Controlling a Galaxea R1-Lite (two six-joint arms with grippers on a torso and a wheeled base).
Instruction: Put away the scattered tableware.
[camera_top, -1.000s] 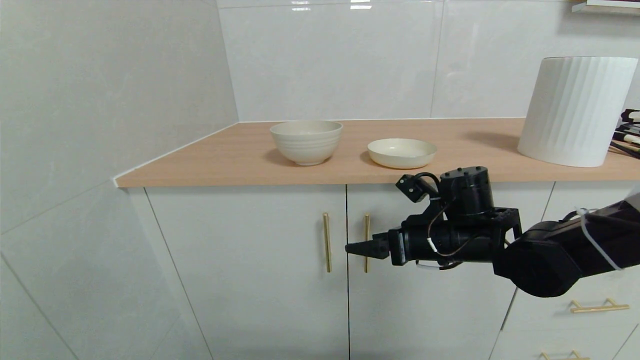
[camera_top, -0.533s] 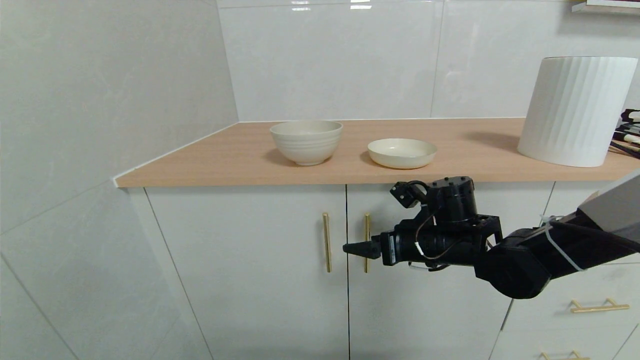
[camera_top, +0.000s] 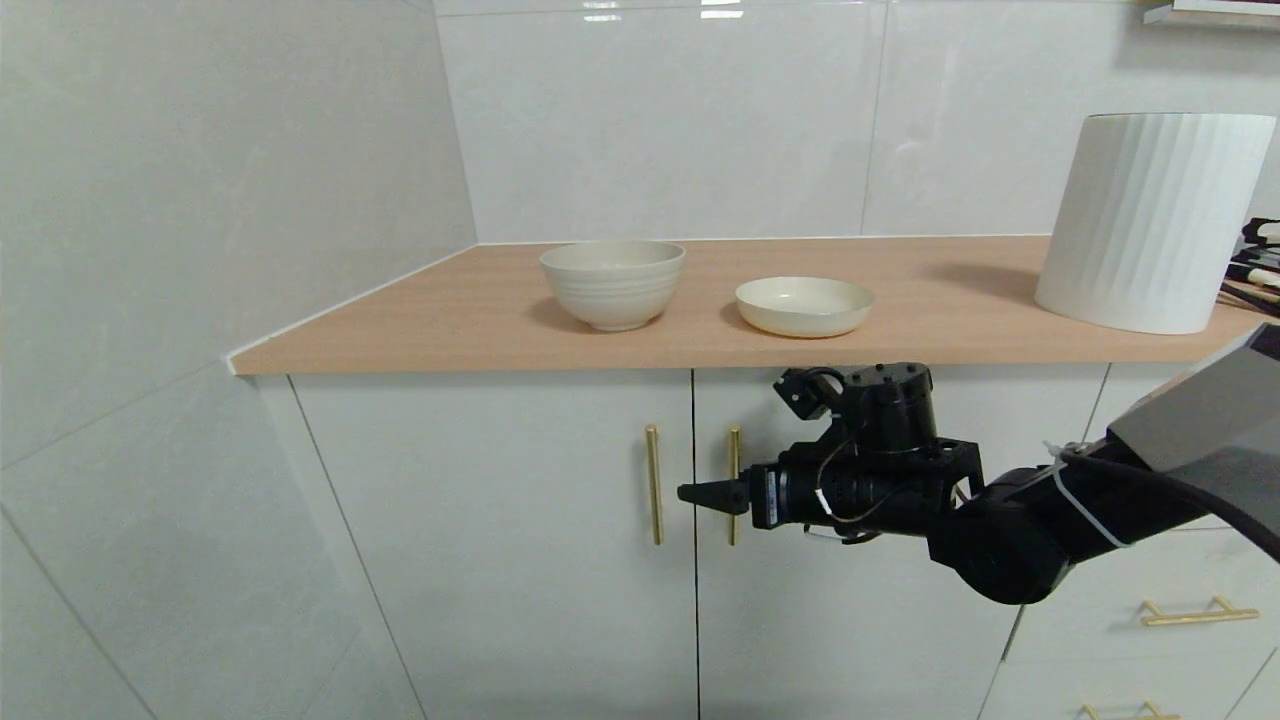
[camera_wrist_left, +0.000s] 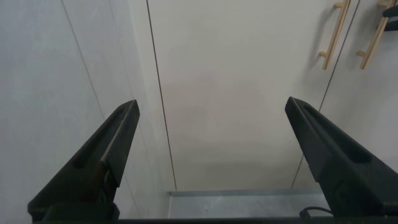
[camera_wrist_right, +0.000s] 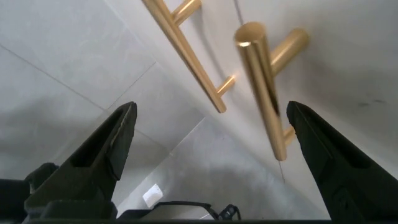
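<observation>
Black against the pale cupboard doors, the right claw (camera_top: 700, 493) has slid a little further toward the robot's left and dropped slightly since a second ago, the arm stretching out behind it. The bowl (camera_top: 613, 283) and the shallow dish (camera_top: 804, 305) have not moved; both sit apart from each other on the wooden surface (camera_top: 450, 320), bowl to the left.

A tall white ribbed container (camera_top: 1150, 220) stands at the right end of the surface, with dark utensils (camera_top: 1258, 265) just beside it. Below, both doors are closed. From the head, the claw's tip lies between the left door handle (camera_top: 654, 484) and the right door handle (camera_top: 734, 485), side on.

At the wrist, the right claw (camera_wrist_right: 210, 112) is spread wide, released, grasping nothing, with one brass handle (camera_wrist_right: 264, 87) close up between its fingers and the other (camera_wrist_right: 186, 56) just beyond. The left claw (camera_wrist_left: 212, 102) is also spread wide and holds nothing, facing a plain door panel low down, both handles (camera_wrist_left: 333, 34) off to one side.
</observation>
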